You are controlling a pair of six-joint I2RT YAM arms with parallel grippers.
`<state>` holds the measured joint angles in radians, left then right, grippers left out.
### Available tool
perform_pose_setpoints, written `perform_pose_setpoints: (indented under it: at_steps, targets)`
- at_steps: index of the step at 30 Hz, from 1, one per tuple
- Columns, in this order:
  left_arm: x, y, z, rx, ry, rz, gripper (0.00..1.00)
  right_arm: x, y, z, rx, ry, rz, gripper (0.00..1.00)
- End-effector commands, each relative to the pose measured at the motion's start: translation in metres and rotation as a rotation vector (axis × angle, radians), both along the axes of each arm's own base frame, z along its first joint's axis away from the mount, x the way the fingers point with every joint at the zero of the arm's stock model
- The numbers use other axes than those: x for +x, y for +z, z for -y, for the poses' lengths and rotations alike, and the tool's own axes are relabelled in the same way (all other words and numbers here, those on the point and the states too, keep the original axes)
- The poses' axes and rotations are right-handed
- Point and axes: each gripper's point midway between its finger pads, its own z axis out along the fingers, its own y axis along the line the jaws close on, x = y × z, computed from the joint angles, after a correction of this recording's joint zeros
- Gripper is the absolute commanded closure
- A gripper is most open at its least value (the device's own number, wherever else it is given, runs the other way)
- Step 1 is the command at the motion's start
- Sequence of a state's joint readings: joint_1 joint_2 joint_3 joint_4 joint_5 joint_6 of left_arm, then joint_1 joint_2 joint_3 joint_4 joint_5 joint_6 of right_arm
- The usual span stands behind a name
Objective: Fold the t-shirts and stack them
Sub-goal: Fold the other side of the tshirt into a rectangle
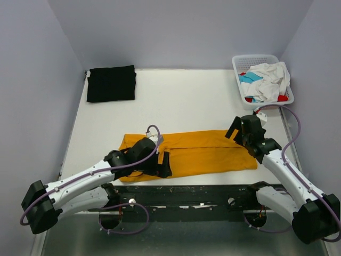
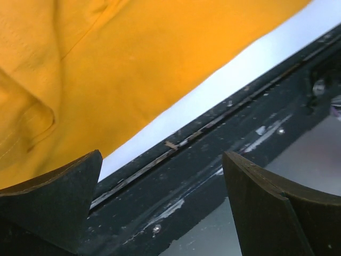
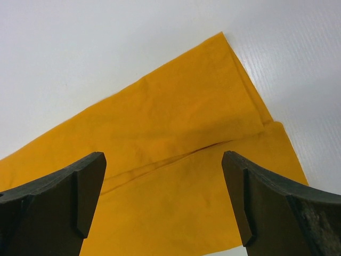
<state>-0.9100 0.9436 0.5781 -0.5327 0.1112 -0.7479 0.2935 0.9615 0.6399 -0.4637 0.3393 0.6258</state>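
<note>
The orange shirt [image 1: 202, 152] lies flat on the counter [image 1: 186, 101] near the front edge, already folded along its length into a long band. The left gripper [image 1: 164, 164] hangs over the left end of this band, and its wrist camera shows the jaws wide apart with nothing between them. The right gripper [image 1: 234, 132] stands at the right end, also open and empty. A black shirt [image 1: 111, 84] is folded at the far left corner, and the other shirts [image 1: 264, 80] wait in the basket [image 1: 237, 69] at the far right. The next move is probably to pinch both ends for a cross fold. One risk is that a gripper catches only the top layer, so the first fold opens when the cloth is lifted. Another is on the left side: the shirt edge is very close to the dark rail [image 2: 224, 160] of the counter, so a finger may hit this rail or miss the cloth. Uneven lifting could also make the fold crooked.
</note>
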Motion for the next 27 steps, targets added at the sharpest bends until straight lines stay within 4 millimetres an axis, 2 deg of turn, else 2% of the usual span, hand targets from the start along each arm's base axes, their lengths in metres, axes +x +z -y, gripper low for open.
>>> perform_pose_setpoints:
  at_steps: [1,3,4,9,12,14,17,22,27]
  targets:
    - [0.003,0.036,0.020,-0.147,-0.065,0.101,0.01,0.002,0.001,-0.002,-0.007,0.022,0.019,0.00]
    - [0.013,0.050,0.023,-0.171,-0.042,0.158,0.01,0.002,0.002,-0.003,-0.001,0.031,0.019,0.00]
    - [0.023,0.050,0.018,-0.146,0.025,0.171,0.01,0.002,0.002,-0.004,0.001,0.034,0.020,0.00]
    - [0.085,0.022,-0.036,0.089,0.432,0.171,0.01,0.001,0.003,-0.005,0.009,0.044,0.034,0.00]
    - [0.111,0.000,-0.039,0.061,0.500,0.080,0.01,0.000,0.006,-0.008,0.022,0.059,0.041,0.00]
    - [0.120,-0.006,-0.031,0.047,0.477,0.055,0.01,0.000,0.007,-0.008,0.024,0.061,0.048,0.00]
    - [0.121,-0.013,-0.004,-0.007,0.380,-0.001,0.01,0.000,0.007,-0.008,0.023,0.060,0.056,0.00]
    - [0.110,-0.020,0.028,-0.064,0.270,-0.071,0.02,0.000,0.006,-0.009,0.024,0.065,0.055,0.00]
    - [0.092,-0.015,0.028,0.111,0.283,0.014,0.01,0.000,0.004,-0.008,0.020,0.061,0.052,0.00]
